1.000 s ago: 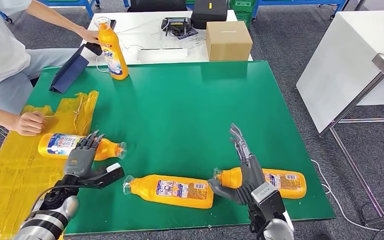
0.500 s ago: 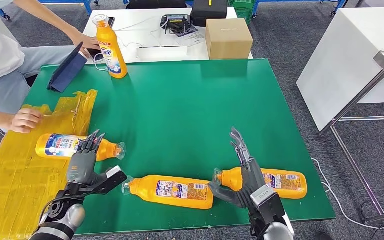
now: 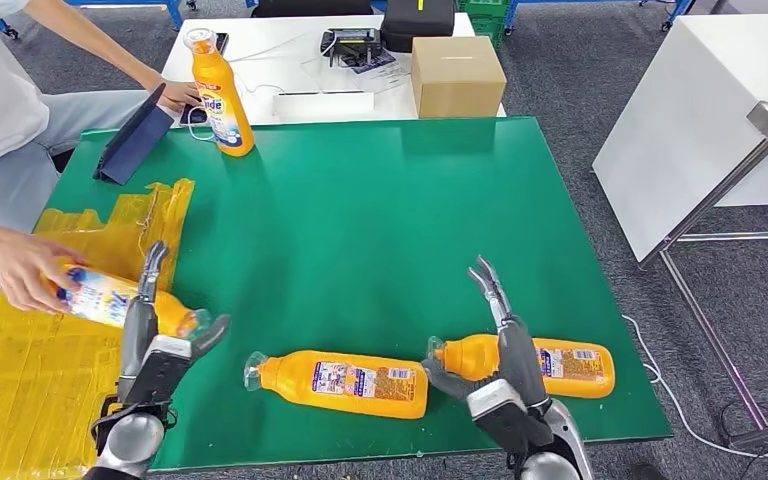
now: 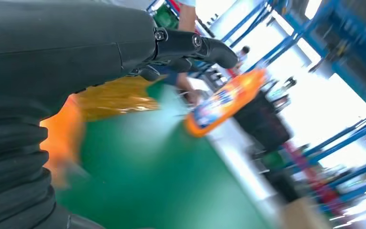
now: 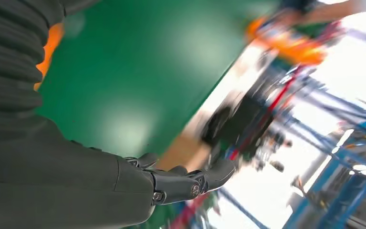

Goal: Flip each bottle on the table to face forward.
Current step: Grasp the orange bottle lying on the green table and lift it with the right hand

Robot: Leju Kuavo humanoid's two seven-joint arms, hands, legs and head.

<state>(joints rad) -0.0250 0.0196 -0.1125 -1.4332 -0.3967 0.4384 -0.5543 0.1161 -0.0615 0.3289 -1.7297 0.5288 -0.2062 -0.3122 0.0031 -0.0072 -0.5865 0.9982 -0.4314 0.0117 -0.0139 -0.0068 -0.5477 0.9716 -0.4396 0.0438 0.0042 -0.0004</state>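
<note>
Lifted off the yellow sheet [image 3: 30, 350] since a second ago, the left bottle [image 3: 110, 299] now sits tilted in a person's hand [image 3: 22, 270], its blue-and-white label too small to read. Just beside it the left hand [image 3: 155, 335] stands edge-up, fingers apart, holding nothing. An upright bottle [image 3: 218, 95] at the far edge shows letters ending "ide". Broad bare green table [image 3: 380, 210] lies between. Near the front edge lie a middle bottle [image 3: 340, 383] and a right bottle [image 3: 550, 365]; the right hand [image 3: 505, 370] hangs spread above the latter's neck, empty.
</note>
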